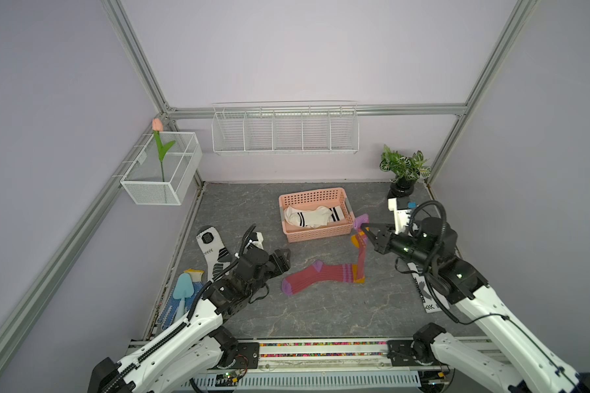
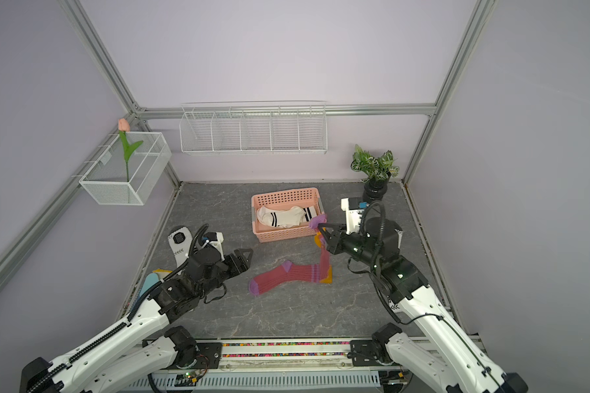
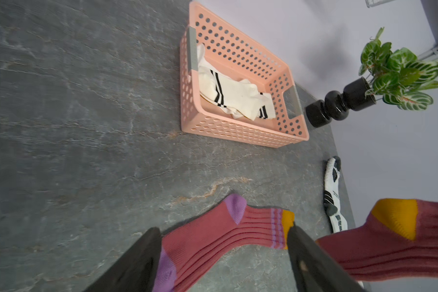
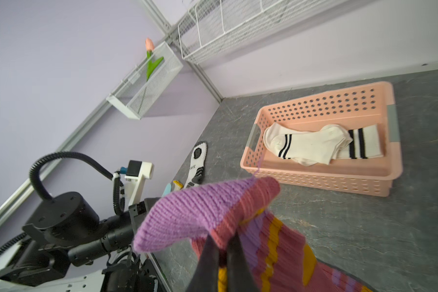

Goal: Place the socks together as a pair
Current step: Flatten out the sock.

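Note:
A maroon sock point(image 1: 317, 277) point(image 2: 286, 277) point(image 3: 213, 242) with purple toe and heel lies flat mid-table. My right gripper point(image 1: 363, 231) point(image 2: 322, 228) point(image 4: 223, 242) is shut on a second maroon sock point(image 1: 361, 255) point(image 4: 200, 209) near its purple end. That sock hangs down beside the basket's front right corner, its lower end in the air above the flat sock's cuff. My left gripper point(image 1: 286, 261) point(image 2: 249, 260) point(image 3: 224, 237) is open and empty, just left of the flat sock. White black-striped socks point(image 1: 312, 216) lie in the pink basket point(image 1: 317, 234). One white sports sock point(image 1: 212, 248) lies far left, another point(image 1: 426, 296) under my right arm.
A blue dotted glove point(image 1: 174, 306) and a light blue trowel point(image 1: 183, 287) lie at the left edge. A potted plant point(image 1: 404, 170) stands in the back right corner. Wire baskets point(image 1: 285, 131) hang on the back wall and the left frame.

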Motion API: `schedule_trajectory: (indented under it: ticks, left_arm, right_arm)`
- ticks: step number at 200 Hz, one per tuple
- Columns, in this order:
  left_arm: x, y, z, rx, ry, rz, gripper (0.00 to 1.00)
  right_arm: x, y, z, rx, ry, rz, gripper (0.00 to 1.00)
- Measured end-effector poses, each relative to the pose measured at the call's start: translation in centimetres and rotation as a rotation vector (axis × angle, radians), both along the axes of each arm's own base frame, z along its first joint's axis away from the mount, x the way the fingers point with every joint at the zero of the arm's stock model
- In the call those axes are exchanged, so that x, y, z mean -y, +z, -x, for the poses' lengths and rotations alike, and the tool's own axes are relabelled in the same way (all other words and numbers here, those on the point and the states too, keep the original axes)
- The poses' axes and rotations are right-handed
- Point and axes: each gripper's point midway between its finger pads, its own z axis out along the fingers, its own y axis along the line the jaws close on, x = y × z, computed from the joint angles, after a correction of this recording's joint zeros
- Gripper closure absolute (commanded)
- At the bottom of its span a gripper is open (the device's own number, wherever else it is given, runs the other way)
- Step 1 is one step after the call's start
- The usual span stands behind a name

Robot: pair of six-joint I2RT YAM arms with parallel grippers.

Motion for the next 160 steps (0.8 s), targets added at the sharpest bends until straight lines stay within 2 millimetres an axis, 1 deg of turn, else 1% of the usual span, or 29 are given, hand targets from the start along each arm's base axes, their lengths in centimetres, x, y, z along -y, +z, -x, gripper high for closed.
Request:
schedule_trajectory:
  ticks: [8,22,45,56,64,78,90,101,111,113,120,130,138,146,160]
  left_arm:
    - [-0.6,0.1,0.0,0.004,0.026,-0.008,0.19]
    - [-1.9,0.3,-0.1,0.013,0.075,-0.02,0.19]
    - [-3.9,0.9,0.0,0.035,0.148,-0.029,0.19]
    - [-4.8,1.0,0.0,0.038,0.181,-0.035,0.19]
    - [-5.4,1.0,0.0,0.039,0.203,-0.038,0.19]
    - [-6.3,1.0,0.1,0.036,0.232,-0.045,0.19]
    - [-6.6,0.9,0.2,0.033,0.243,-0.048,0.19]
    - [-6.6,0.8,0.3,0.029,0.243,-0.051,0.19]
    - [-6.6,0.6,0.3,0.025,0.242,-0.053,0.2]
    - [-6.6,0.6,0.3,0.024,0.242,-0.054,0.2]
    - [-6.6,0.2,0.3,0.016,0.239,-0.06,0.2]
    - [-6.4,-0.4,0.3,0.0,0.232,-0.067,0.21]
    - [-6.2,-0.8,0.2,-0.011,0.226,-0.071,0.21]
    - [-5.9,-1.2,0.1,-0.024,0.217,-0.075,0.21]
    - [-5.5,-2.1,0.1,-0.049,0.201,-0.079,0.22]
  right_arm:
    - [-2.1,-0.9,0.1,-0.011,0.033,0.023,0.93]
    - [-5.6,-1.9,0.2,-0.014,0.078,0.045,0.93]
    - [-10.7,-2.5,0.7,0.012,0.131,0.03,0.92]
    - [-12.5,-2.4,0.9,0.021,0.144,0.01,0.91]
    - [-13.5,-2.1,1.0,0.029,0.146,-0.01,0.9]
    - [-14.1,-1.7,0.9,0.036,0.128,-0.047,0.88]
    - [-13.7,-1.5,0.5,0.043,0.088,-0.078,0.85]
    - [-12.6,-2.2,0.2,0.036,0.042,-0.087,0.8]
    - [-11.3,-3.4,0.1,0.024,-0.001,-0.08,0.7]
    - [-11.1,-3.7,0.2,0.023,-0.003,-0.075,0.67]
    - [-10.0,-5.1,0.2,0.002,-0.034,-0.064,0.59]
    - [-8.3,-7.5,0.2,-0.027,-0.079,-0.035,0.56]
    - [-7.0,-9.4,0.2,-0.05,-0.108,-0.009,0.52]
    - [-5.4,-11.7,0.3,-0.078,-0.142,0.028,0.46]
    - [-2.2,-15.6,0.8,-0.135,-0.206,0.099,0.45]
